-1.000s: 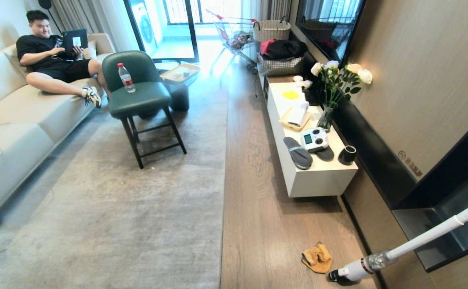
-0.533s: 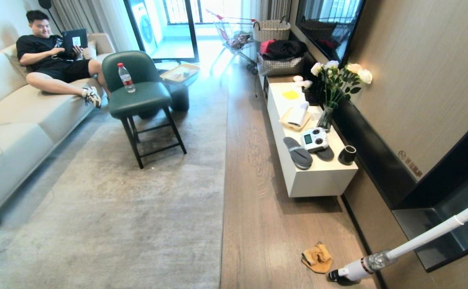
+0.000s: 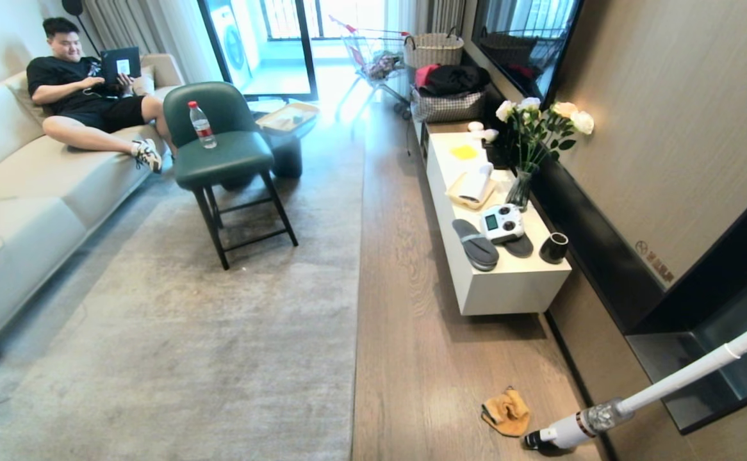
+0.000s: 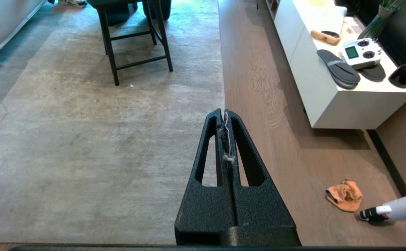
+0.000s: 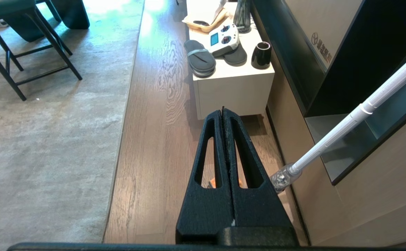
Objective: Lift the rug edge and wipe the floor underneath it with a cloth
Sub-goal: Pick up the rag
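At far left we see a person (image 3: pixel 85 96) reclining on a cream sofa (image 3: pixel 34 192), then a dark green upholstered chair (image 3: pixel 223 153) carrying a clear plastic bottle with a red cap (image 3: pixel 201 124). The chair stands on the large pale grey-beige short-pile rug, whose straight rug edge (image 3: pixel 357 307) lies flat on the floor (image 3: pixel 425 358) of brown oak-look wood planks. Our left hand (image 4: pixel 226 116) hangs above that border, fingers pressed together on nothing but a wisp of lint. Our right hand (image 5: pixel 223 115) hangs over the planks, likewise closed and empty. Further right, a low white counter (image 3: pixel 508 288) bears dark grey slippers (image 3: pixel 476 243), a white remote controller (image 3: pixel 501 222) and a black cup (image 3: pixel 553 247). The crumpled orange-yellow microfibre cloth (image 3: pixel 507 411) lies on the floor, well apart from the rug, just beside the head of a white stick vacuum (image 3: pixel 604 416).
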### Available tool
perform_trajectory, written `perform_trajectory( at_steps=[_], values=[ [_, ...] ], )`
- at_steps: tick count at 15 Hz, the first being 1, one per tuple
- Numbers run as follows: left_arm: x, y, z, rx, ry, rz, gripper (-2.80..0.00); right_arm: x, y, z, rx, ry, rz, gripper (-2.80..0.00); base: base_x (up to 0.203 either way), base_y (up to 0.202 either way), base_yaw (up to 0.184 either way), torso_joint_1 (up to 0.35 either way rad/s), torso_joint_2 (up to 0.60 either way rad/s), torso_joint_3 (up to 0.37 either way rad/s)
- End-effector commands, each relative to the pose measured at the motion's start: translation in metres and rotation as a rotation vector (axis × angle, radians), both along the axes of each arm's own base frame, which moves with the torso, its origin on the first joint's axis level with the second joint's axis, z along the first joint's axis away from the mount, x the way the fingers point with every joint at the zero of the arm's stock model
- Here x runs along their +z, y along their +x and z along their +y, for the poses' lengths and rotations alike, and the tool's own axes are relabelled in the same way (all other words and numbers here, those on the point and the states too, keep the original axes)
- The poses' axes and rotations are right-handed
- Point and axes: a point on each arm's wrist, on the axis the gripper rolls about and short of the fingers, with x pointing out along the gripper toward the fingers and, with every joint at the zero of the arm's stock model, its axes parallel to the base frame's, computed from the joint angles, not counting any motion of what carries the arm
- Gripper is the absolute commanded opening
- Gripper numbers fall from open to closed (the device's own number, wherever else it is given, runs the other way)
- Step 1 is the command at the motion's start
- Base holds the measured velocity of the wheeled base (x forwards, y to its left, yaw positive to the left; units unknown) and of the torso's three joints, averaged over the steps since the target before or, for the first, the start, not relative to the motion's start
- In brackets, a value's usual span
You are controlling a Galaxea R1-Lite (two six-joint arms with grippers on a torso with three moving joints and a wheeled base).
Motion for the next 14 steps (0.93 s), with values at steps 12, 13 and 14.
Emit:
perform_trajectory(
  at_steps=[12,13,14],
  values=[
    [0.0000,0.0000,0.0000,0.001,-0.001,0.000,-2.80,-0.0001,0.0001,0.0000,0.000,0.000,0.002,-2.80,0.000,0.000,0.000,-0.131,0.31,0.176],
    [0.0000,0.0000,0.0000,0.001,-0.001,0.000,-2.80,-0.0001,0.0001,0.0000,0.000,0.000,0.002,-2.80,0.000,0.000,0.000,-0.132,0.34,0.198],
    [0.0000,0.0000,0.0000,0.001,-0.001,0.000,-2.80,-0.0001,0.0001,0.0000,0.001,0.000,0.002,-2.80,0.000,0.000,0.000,-0.139,0.35,0.206]
  ],
)
